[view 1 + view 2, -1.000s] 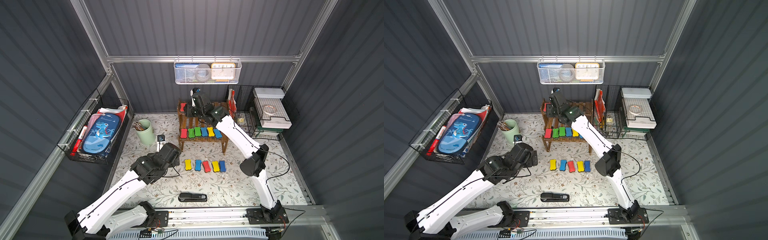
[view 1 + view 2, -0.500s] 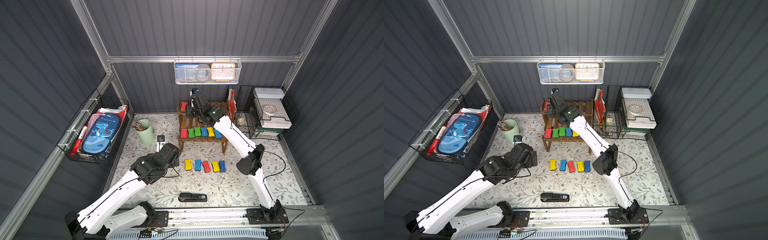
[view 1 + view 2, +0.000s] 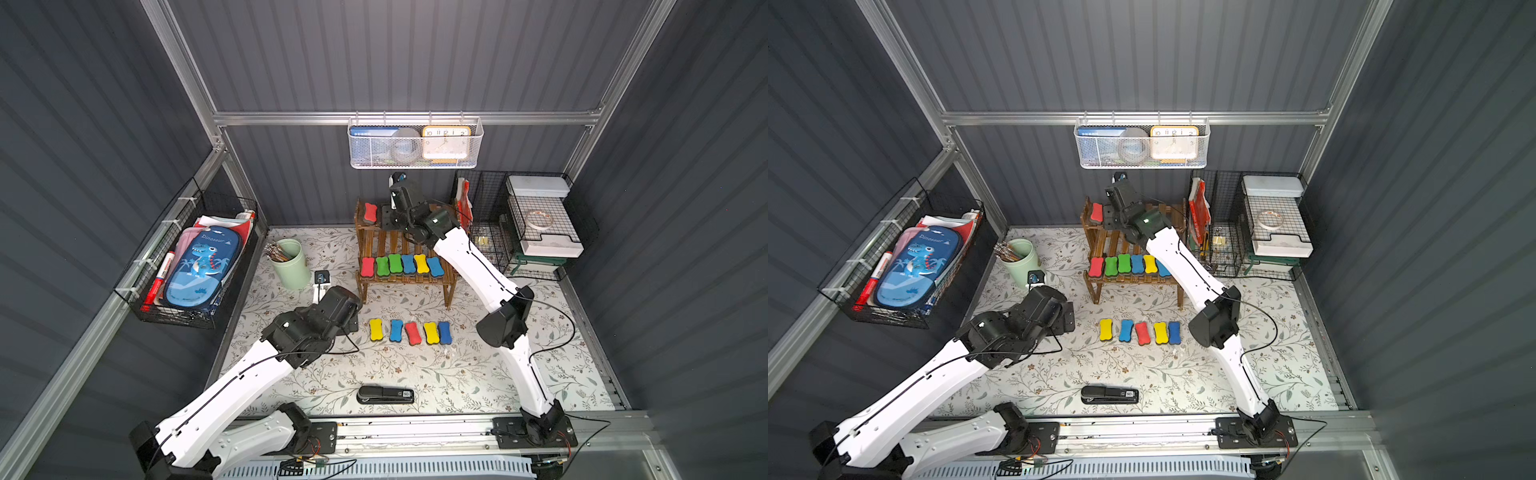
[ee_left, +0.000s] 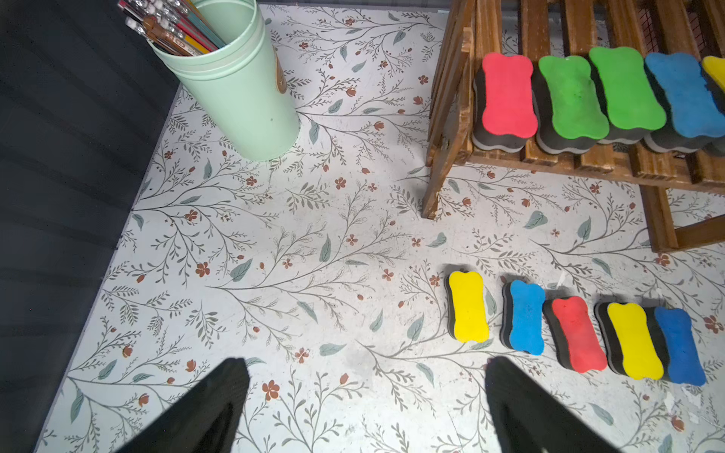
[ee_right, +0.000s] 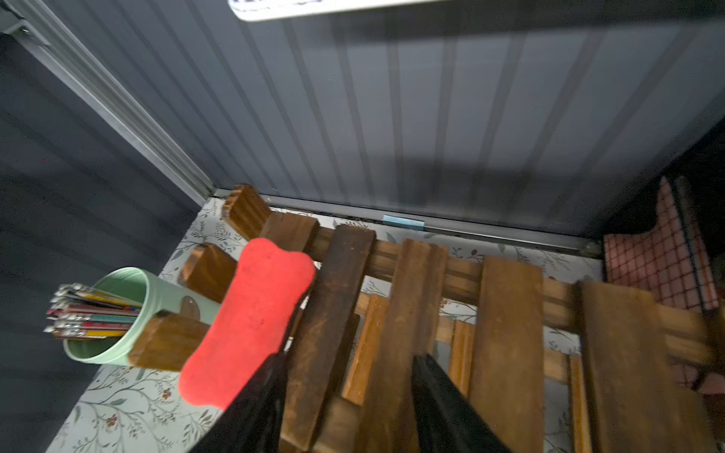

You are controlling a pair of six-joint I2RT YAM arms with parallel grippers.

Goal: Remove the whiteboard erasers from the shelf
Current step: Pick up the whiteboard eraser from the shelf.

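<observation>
The wooden shelf [image 3: 405, 280] [image 3: 1133, 280] stands at the back of the mat. One red whiteboard eraser [image 3: 370, 212] [image 5: 251, 325] lies at the left end of its top tier. My right gripper [image 3: 388, 218] [image 5: 351, 357] hovers open over the top slats just right of it; only slats lie between its fingers, and the eraser is outside them. Several erasers [image 3: 401, 265] [image 4: 569, 98] line the lower tier. Several more [image 3: 411, 331] [image 4: 569, 333] lie in a row on the mat. My left gripper [image 3: 352, 323] [image 4: 365, 361] hangs open over bare mat left of that row.
A green pencil cup [image 3: 289, 264] stands left of the shelf. A black stapler [image 3: 385, 395] lies near the front edge. The black wire-grid organizer [image 3: 523, 224] is at the back right, a white mesh basket [image 3: 415, 143] hangs on the back wall, and a side basket [image 3: 195, 266] on the left wall.
My right gripper has shifted slightly right along the top tier away from the red eraser. The left arm has not moved.
</observation>
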